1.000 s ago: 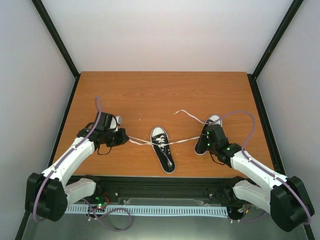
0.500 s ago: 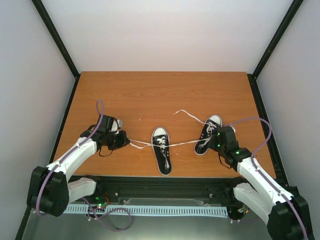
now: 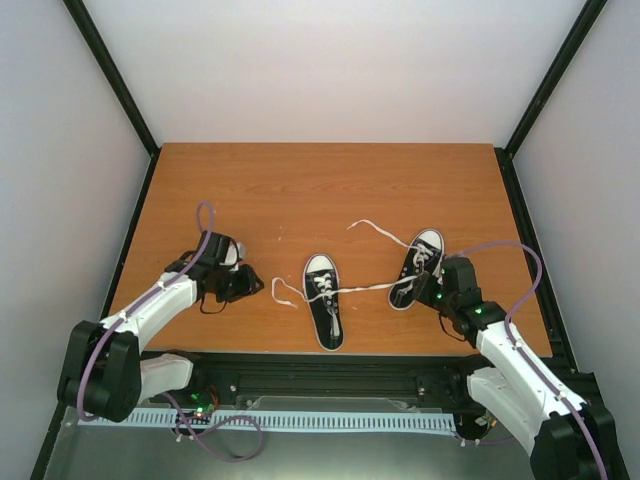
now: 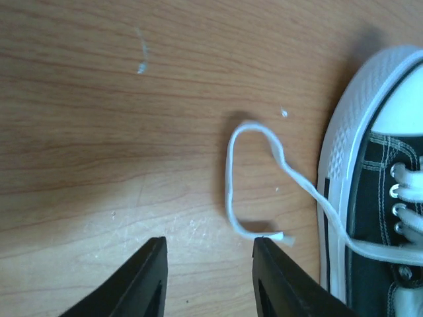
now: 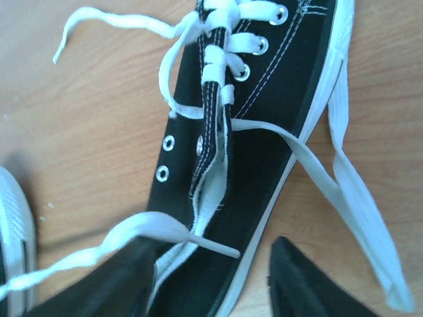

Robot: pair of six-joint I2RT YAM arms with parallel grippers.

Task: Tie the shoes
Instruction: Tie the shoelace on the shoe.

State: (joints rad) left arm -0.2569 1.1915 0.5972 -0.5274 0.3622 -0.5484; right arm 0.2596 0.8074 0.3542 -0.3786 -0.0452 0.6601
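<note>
Two black shoes with white toe caps lie on the wooden table [image 3: 330,190]. The middle shoe [image 3: 326,300] has a slack left lace end [image 3: 280,292] that curls in a loop [image 4: 232,173] just ahead of my left gripper [image 3: 247,283], whose jaws [image 4: 209,243] stand open with nothing between them. The shoe's toe cap [image 4: 357,125] shows at the right of the left wrist view. My right gripper [image 3: 433,293] hangs open [image 5: 211,261] over the heel of the right shoe [image 3: 419,262]. A loose lace tip [image 5: 221,248] lies across that shoe [image 5: 264,132], unpinched.
The right shoe's own laces trail off, one toward the back left [image 3: 372,228] and a loop [image 5: 360,198] on the wood beside its sole. Black frame rails [image 3: 520,220] border the table sides. Purple cables arch over both arms.
Both grippers have opened and let go of the middle shoe's lace ends. The taut lace went slack; its left end curled back toward the shoe. The right arm drew back.
</note>
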